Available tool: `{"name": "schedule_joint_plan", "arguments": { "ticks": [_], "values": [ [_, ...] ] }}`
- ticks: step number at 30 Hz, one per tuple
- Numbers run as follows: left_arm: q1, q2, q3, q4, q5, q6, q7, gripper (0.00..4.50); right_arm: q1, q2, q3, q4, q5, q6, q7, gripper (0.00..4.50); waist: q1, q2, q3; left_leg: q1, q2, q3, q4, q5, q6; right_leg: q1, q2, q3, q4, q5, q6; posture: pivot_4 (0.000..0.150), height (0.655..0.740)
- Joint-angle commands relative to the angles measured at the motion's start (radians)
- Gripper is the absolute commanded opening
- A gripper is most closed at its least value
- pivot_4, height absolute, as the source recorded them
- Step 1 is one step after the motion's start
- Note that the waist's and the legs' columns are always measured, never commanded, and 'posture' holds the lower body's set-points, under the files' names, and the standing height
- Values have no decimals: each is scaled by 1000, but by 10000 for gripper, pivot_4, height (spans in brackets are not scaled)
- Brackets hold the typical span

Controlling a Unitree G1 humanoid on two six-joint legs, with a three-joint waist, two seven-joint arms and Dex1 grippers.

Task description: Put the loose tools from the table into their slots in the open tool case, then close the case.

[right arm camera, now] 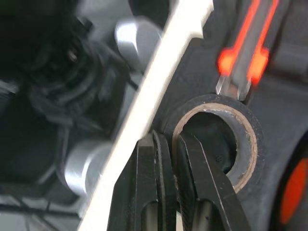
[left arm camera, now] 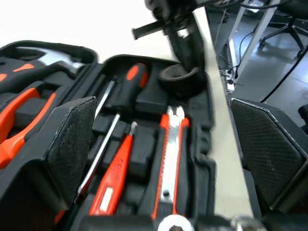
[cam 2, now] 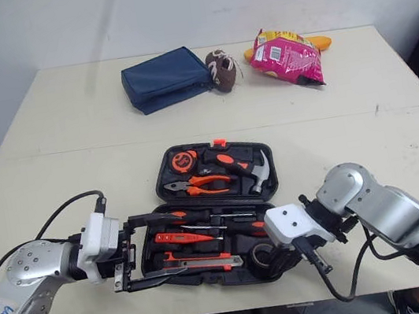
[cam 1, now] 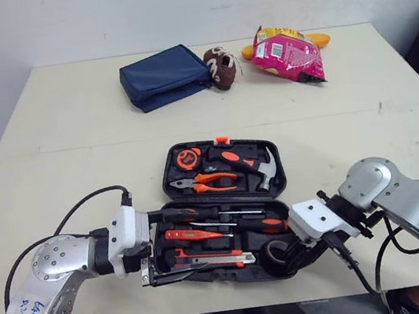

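The black tool case (cam 1: 168, 186) lies open near the table's front edge. Its far half holds a hammer (cam 1: 264, 169), orange pliers (cam 1: 207, 181) and a tape measure (cam 1: 187, 158). In the near half are red-handled screwdrivers (cam 1: 198, 233) and a utility knife (left arm camera: 169, 159). My left gripper (cam 1: 149, 254) is open at the near half's left end, its fingers (left arm camera: 72, 139) straddling the case's edge. My right gripper (right arm camera: 166, 139) is shut on the wall of the black tape roll (right arm camera: 246, 144) at the case's near right corner, with one finger inside the ring and one outside.
A blue pouch (cam 1: 165, 76), a brown shoe and a pink snack bag (cam 1: 286, 53) lie at the table's far side. The table's front edge runs just below the case. Bare tabletop flanks the case on both sides.
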Motion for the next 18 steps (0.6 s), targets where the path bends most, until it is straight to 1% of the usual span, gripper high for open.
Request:
{"name": "schedule_joint_plan", "arguments": {
  "ticks": [1,4,9,12,14,16,17,18],
  "values": [
    [0,3,28,-1,6,-21,0,45000,-7,-13,9,74,-73,-105,32,225,1,0,0,0,0,0,1,0,1,1,-1,0,0,0,0,1500,7400],
    [2,2,27,-7,6,-19,1,45000,-26,14,11,81,-74,-82,5,225,-1,-2,0,0,0,0,2,-1,2,1,-1,0,-1,1,1,1500,7400],
    [13,-2,19,-23,8,-14,11,45000,-34,4,32,61,-104,-42,2,225,-4,-2,0,1,0,0,1,-1,1,2,0,0,0,1,0,1500,7400],
    [0,0,14,-17,8,-13,9,45000,-39,-2,41,26,-110,42,-21,225,-4,-3,0,1,1,0,1,-1,1,2,-1,0,0,1,0,1500,7400],
    [-9,1,13,-10,9,-13,7,45000,-39,-3,40,11,-102,57,-10,225,-3,-3,-1,1,0,0,1,-1,1,2,-1,0,0,1,0,1500,7400],
    [-14,1,12,-5,11,-15,5,45000,-35,8,29,7,-96,37,-10,8767,-3,-3,-1,1,0,0,1,-1,1,2,-1,-1,0,1,0,1500,7400],
    [-17,2,14,-3,10,-14,4,45000,-28,13,6,-1,-66,20,-3,11514,-3,-3,-1,1,0,0,1,-1,1,2,-1,-1,0,1,0,1500,7400],
    [-19,2,15,-3,8,-13,4,45000,-24,17,-11,-6,-45,11,0,16464,-1,-3,-1,1,0,0,0,-1,1,2,-1,-1,0,1,0,1500,7400]
  ]
}}
